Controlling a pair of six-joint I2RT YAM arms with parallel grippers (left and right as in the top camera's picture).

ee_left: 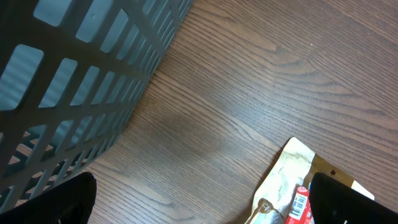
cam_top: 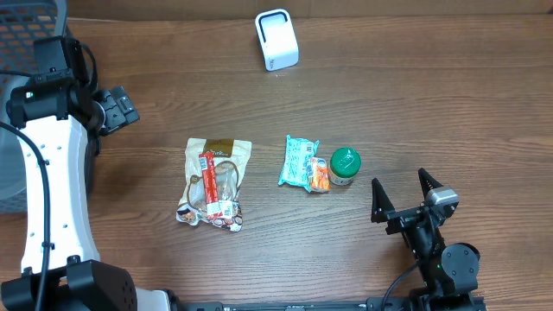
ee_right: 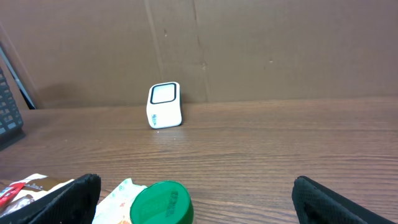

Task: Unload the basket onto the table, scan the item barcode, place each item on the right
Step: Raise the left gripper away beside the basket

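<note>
Nearest the scanner [cam_top: 276, 39], teal packet [cam_top: 298, 162] looks light, crinkly; I'd pinch its edge; left claw [cam_top: 128, 108], right claw [cam_top: 399, 178] spread wide, empty.

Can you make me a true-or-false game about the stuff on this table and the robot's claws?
1. The white scanner stands at the far side of the table. True.
2. The blue packet lies right beside the green-lidded jar. True.
3. The right gripper is holding the jar. False: it is open and empty, and the jar stands on the table apart from it.
4. The snack bag is inside the basket. False: it lies on the table, away from the basket.
5. The left gripper is shut. False: it is open, holding nothing.
</note>
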